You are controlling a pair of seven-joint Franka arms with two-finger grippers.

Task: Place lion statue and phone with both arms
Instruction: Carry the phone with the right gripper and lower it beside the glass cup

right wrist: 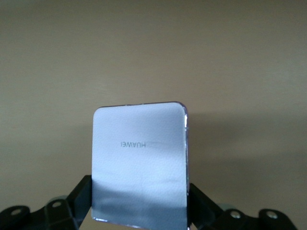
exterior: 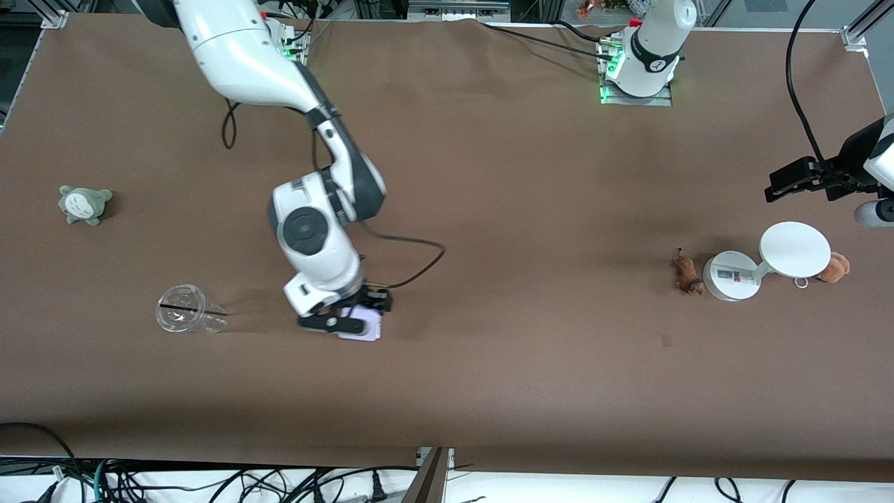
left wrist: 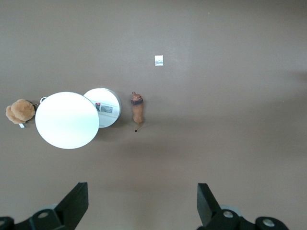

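Right gripper: up in the air over the table near the clear plastic cup, jaws closed against the long edges of the Huawei phone; we judge the phone step in hand, the phone already gripped and being carried.

Left gripper: jaws wide apart and empty, hanging over the table's left-arm end.

Lion statue: lies untouched just beside the white stand. Next we expect a descent onto it, clear of that stand.

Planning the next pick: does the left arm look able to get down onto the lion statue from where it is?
Probably yes. The left claw is open, up in the air, and the lion statue lies bare on the table. Only the white stand stands close beside it, apart from it, so a careful descent looks free.
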